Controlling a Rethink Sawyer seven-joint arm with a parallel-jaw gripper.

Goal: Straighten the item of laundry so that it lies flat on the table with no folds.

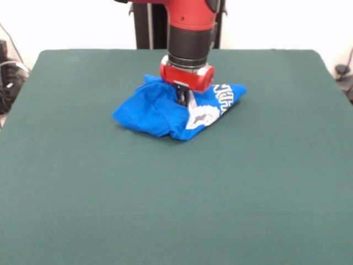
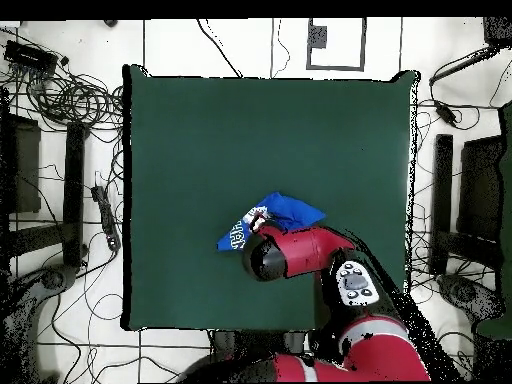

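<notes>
The item of laundry is a small bright blue T-shirt, bunched into a crumpled heap on the far middle of the table. Its white print and lettering show on the right side of the heap. My gripper comes straight down onto the top of the heap, its fingers close together and pinched into the cloth. In the overhead view the item of laundry pokes out from under the red arm, which hides the gripper, and green table lies all around it.
Cables and dark equipment lie on the floor around the table's sides. Green cloth stretches wide on every side of the shirt heap, most of it toward the front edge in the front view.
</notes>
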